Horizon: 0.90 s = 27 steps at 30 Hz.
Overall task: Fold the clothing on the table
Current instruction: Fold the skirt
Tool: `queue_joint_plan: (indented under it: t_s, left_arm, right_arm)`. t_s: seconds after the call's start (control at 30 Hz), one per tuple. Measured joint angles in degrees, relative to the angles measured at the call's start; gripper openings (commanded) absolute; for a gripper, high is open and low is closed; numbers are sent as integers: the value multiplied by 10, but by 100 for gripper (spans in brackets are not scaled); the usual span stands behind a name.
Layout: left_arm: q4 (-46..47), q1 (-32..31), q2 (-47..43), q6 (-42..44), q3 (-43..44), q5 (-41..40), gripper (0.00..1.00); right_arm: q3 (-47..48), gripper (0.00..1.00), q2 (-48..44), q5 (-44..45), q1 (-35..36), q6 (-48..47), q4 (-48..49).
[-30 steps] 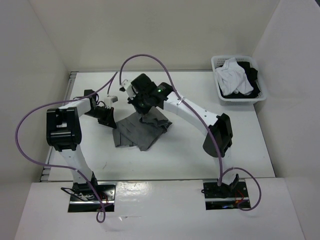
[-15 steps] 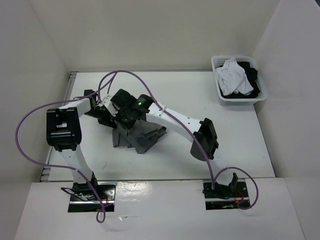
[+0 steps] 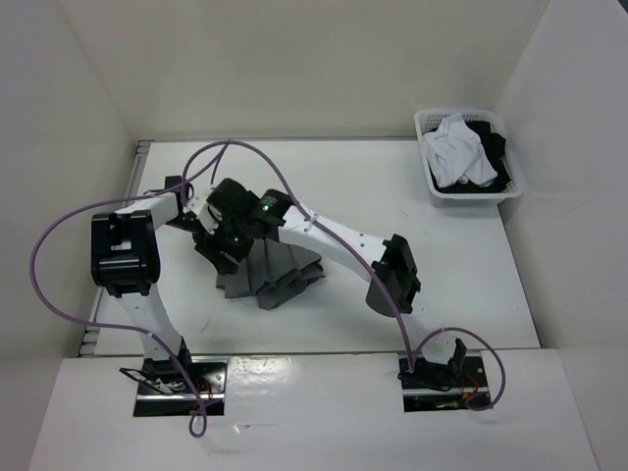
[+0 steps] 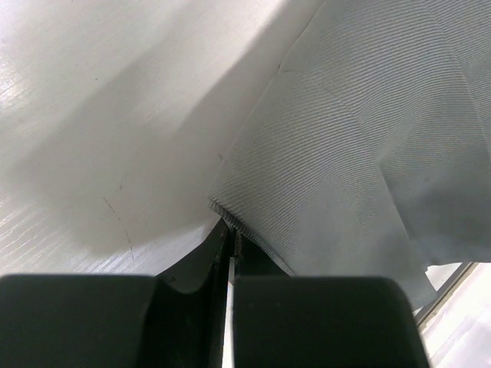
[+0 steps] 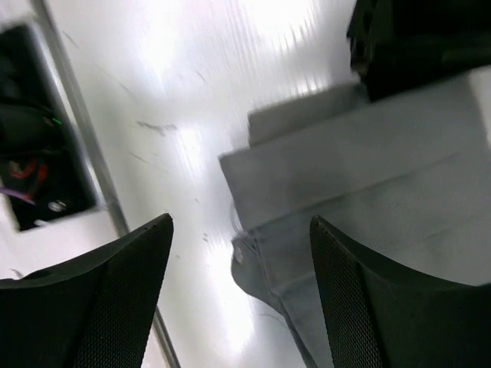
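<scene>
The clothing (image 3: 280,275), a grey pleated skirt, lies folded over itself left of the middle of the white table (image 3: 412,226). My left gripper (image 3: 209,232) sits at its back-left corner. In the left wrist view the jaws are shut on the clothing's hem (image 4: 229,227), and the fabric (image 4: 353,138) spreads away to the right. My right gripper (image 3: 229,251) hovers over the clothing's left edge. Its fingers (image 5: 100,307) stand wide apart with just-released fabric between them, above a folded corner of the clothing (image 5: 368,184), and the right gripper (image 5: 242,253) touches no fabric.
A white lattice basket (image 3: 469,157) with a white and a black garment stands at the back right. White walls close in the table on three sides. Purple cables arch over both arms. The left gripper's black body (image 5: 414,38) shows in the right wrist view.
The right gripper swept left and toward the front across the skirt, carried a layer over, then opened and let the fabric go. The left gripper stayed shut in place.
</scene>
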Motion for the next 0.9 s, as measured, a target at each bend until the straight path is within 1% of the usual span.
queue_joint_plan:
  t_s: [0.1, 0.13, 0.17, 0.2, 0.27, 0.3, 0.33, 0.37, 0.4, 0.43, 0.47, 0.5, 0.57, 0.63, 0.67, 0.73, 0.77, 0.83, 0.9]
  left_arm:
    - [0, 0, 0, 0, 0, 0, 2]
    - [0, 0, 0, -1, 0, 1, 5]
    - [0, 1, 0, -1, 0, 1, 12]
    - [0, 4, 0, -1, 0, 2, 30]
    - [-5, 15, -2, -1, 0, 5, 49]
    - [-12, 24, -6, -2, 1, 7, 58]
    - [-19, 40, -12, -3, 2, 8, 75]
    - [-25, 59, -24, -3, 4, 7, 82]
    - [-32, 82, -39, -6, 7, 9, 88]
    - [-38, 106, -56, -7, 10, 9, 92]
    - [-44, 131, -78, -9, 15, 9, 98]
    - [-49, 153, -100, -9, 20, 9, 100]
    - [-57, 199, -153, -11, 31, 7, 100]
    - [-62, 221, -209, -11, 37, 5, 100]
    - [-64, 223, -238, -11, 38, 5, 100]
    - [-69, 209, -288, -12, 38, 12, 100]
    - [-72, 191, -312, -13, 38, 18, 100]
    - [-76, 149, -338, -21, 38, 32, 100]
    - [-74, 99, -344, -38, 38, 43, 100]
  right_arm:
    - [48, 78, 2, -30, -6, 3, -2]
    - [65, 80, 2, -40, -9, 4, -1]
    - [79, 80, 0, -47, -15, 3, -1]
    - [83, 82, -6, -54, -22, 0, 2]
    - [71, 82, -28, -63, -43, -8, 2]
    - [45, 89, -50, -65, -59, -14, 11]
    - [6, 92, -80, -66, -79, -19, 16]
    - [-41, 93, -115, -66, -102, -24, 26]
    - [-93, 99, -154, -67, -130, -30, 39]
    - [-139, 99, -191, -64, -157, -35, 50]
    - [-206, 99, -240, -59, -191, -42, 73]
    - [-256, 99, -283, -53, -224, -50, 78]
    - [-359, 99, -371, -40, -289, -63, 111]
    - [-441, 99, -449, -26, -337, -72, 123]
    - [-479, 99, -487, -14, -351, -76, 133]
    - [-539, 99, -546, 12, -363, -76, 143]
    - [-566, 99, -573, 22, -365, -74, 148]
    - [-609, 99, -614, 37, -373, -66, 154]
    - [-648, 99, -655, 46, -394, -58, 157]
